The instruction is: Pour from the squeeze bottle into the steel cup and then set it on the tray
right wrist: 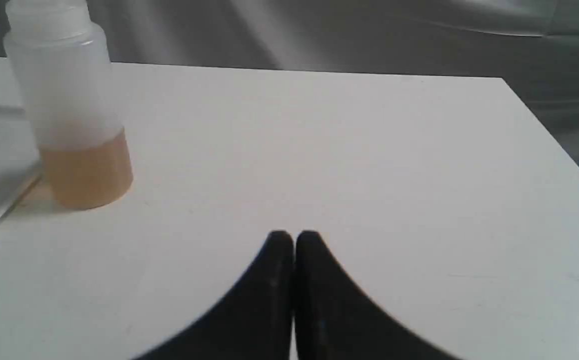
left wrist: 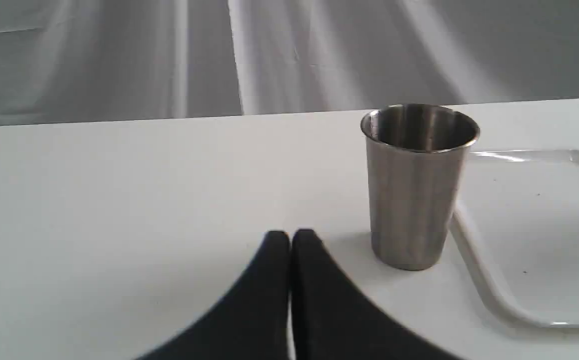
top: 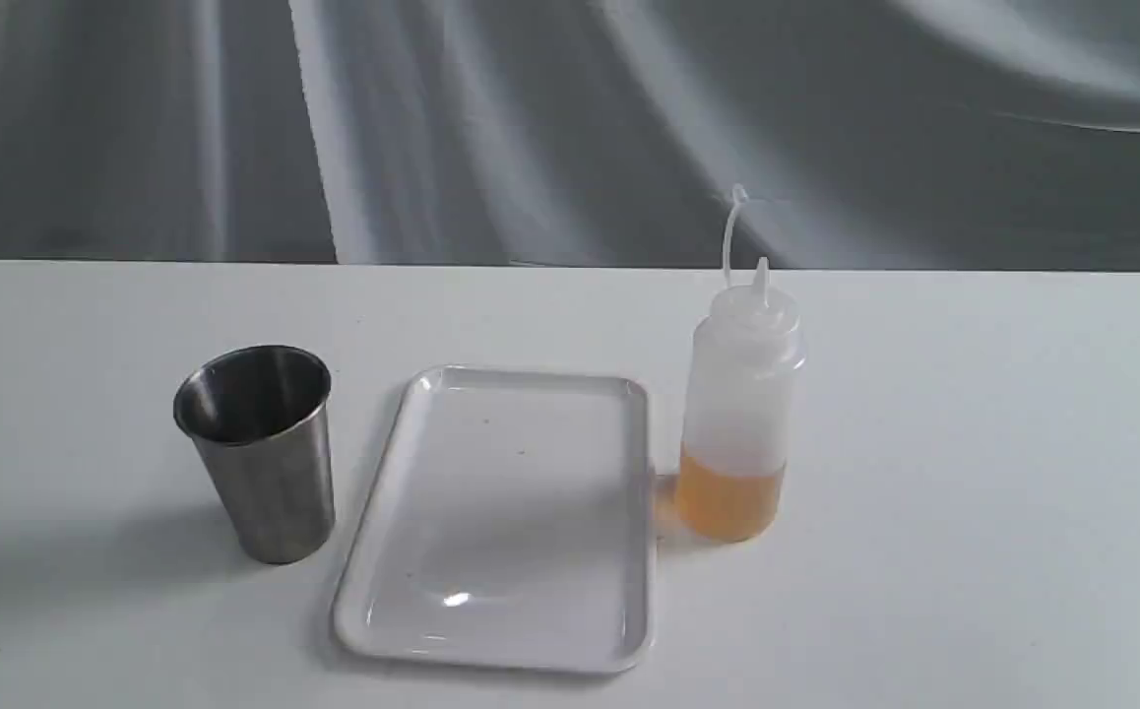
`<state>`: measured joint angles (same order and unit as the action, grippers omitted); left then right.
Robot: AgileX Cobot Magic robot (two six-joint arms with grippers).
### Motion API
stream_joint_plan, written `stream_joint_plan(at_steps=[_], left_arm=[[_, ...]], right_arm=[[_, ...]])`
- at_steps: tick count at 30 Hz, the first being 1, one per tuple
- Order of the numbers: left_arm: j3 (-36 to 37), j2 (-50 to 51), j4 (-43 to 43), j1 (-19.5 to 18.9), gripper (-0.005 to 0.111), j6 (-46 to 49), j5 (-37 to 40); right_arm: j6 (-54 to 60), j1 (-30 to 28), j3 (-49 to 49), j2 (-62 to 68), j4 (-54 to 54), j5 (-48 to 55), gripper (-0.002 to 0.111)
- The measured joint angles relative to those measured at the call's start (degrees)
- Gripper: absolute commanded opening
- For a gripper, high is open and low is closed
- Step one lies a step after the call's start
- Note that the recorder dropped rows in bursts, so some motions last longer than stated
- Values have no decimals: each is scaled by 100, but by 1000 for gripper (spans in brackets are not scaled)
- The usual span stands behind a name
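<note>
The left gripper [left wrist: 290,235] hangs well above the white table [top: 974,492] with its two black fingers pressed together and nothing between them. The steel cup [left wrist: 414,190] stands upright a little ahead of those fingertips and off to one side, near them but clear of them, its open mouth facing up. Just past the cup, on the side away from this gripper, lies the tray [left wrist: 534,225], flat on the table; the cup's base stands just beside the tray's rim without touching it. The right gripper [right wrist: 294,236] is likewise closed on nothing, fingers tip to tip above bare tabletop. The squeeze bottle [right wrist: 69,125] stands upright ahead of it and well off to the side towards the tray, well apart from the fingertips, with amber liquid filling roughly its lower third. Its foot sits just beside the tray's near edge. In the exterior view neither gripper shows; the tray lies between cup and bottle, and the bottle's cap hangs open on its strap above the nozzle.
</note>
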<state>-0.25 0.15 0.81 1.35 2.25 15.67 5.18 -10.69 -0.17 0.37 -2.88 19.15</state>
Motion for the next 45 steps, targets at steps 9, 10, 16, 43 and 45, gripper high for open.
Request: stream_joint_plan(at_steps=[9,10,16,43,45], left_arm=[[0,0,0,0,0,0,0],[0,0,0,0,0,0,0],[0,0,0,0,0,0,0],[0,0,0,0,0,0,0],[0,0,0,0,0,0,0]], right_arm=[[0,0,0,0,24,0,0],[0,0,0,0,24,-39,0],[0,0,0,0,-362,-1256,0],[-4398,0,0,-13,-494,-5858,0],[-4691,0,0,-13,-163,-6220,0]])
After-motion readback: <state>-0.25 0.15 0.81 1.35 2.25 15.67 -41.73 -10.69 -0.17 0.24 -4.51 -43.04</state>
